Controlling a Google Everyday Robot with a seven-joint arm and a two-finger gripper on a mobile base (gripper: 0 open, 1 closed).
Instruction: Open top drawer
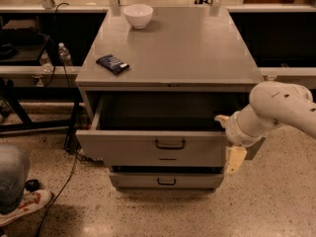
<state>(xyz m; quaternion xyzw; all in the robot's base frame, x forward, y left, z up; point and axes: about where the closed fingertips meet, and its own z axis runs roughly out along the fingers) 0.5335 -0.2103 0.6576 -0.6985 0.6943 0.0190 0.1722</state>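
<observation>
Mostly done, by the look. Grey table (197,43); under its top, top drawer (123,149) pulled well out, dark inside showing. Lower drawer (167,180) shut beneath. Hand (229,139) at right end of that top drawer front, close against it; spread, not pinching. Left to do, probably: back away. White bowl (138,15), dark packet (112,63) up top. Loop handle (170,144) at front centre, nothing touching it.

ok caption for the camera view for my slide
Wide grey metal top drawer stands open, gripper at its right front corner, white bowl on grey cabinet
</observation>
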